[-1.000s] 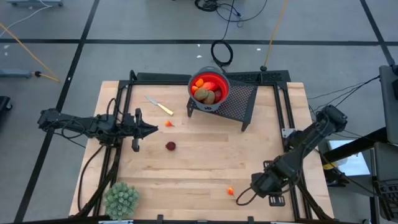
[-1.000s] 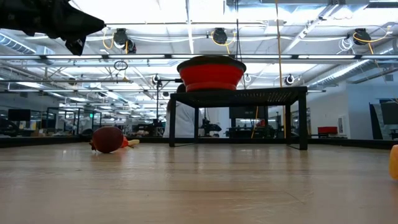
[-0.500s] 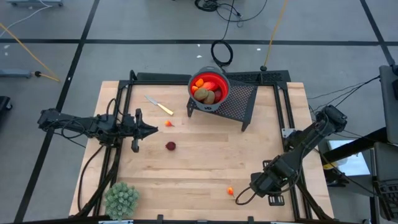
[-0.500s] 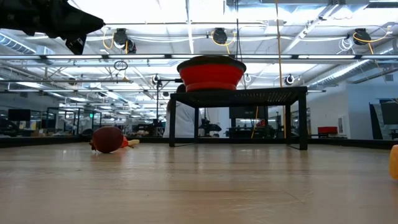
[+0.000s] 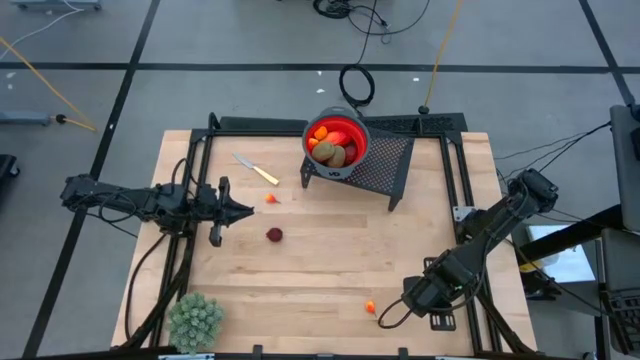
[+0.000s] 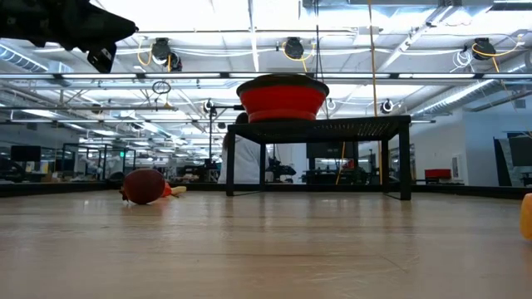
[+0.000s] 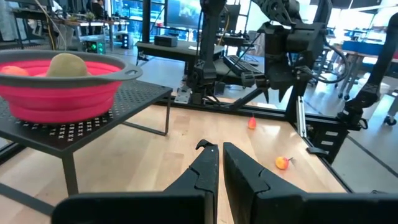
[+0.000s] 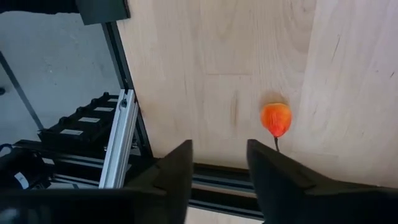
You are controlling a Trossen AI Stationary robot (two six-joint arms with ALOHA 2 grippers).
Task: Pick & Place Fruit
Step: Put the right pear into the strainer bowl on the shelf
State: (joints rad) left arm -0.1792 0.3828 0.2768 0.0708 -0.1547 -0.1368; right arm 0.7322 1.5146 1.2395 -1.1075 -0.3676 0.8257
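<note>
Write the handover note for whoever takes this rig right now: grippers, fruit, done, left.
Left gripper: shut, empty, hanging above the table's left half.
Right gripper: open, empty, low at the near edge beside a small orange fruit.
Done: kiwis and orange-red pieces sit in the red bowl on the black mesh stand.
Left on the table: the dark red fruit mid-table, another small orange piece near the left gripper, and the one by the right gripper.

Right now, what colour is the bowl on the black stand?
Red; the bowl shows best in the low view.
</note>
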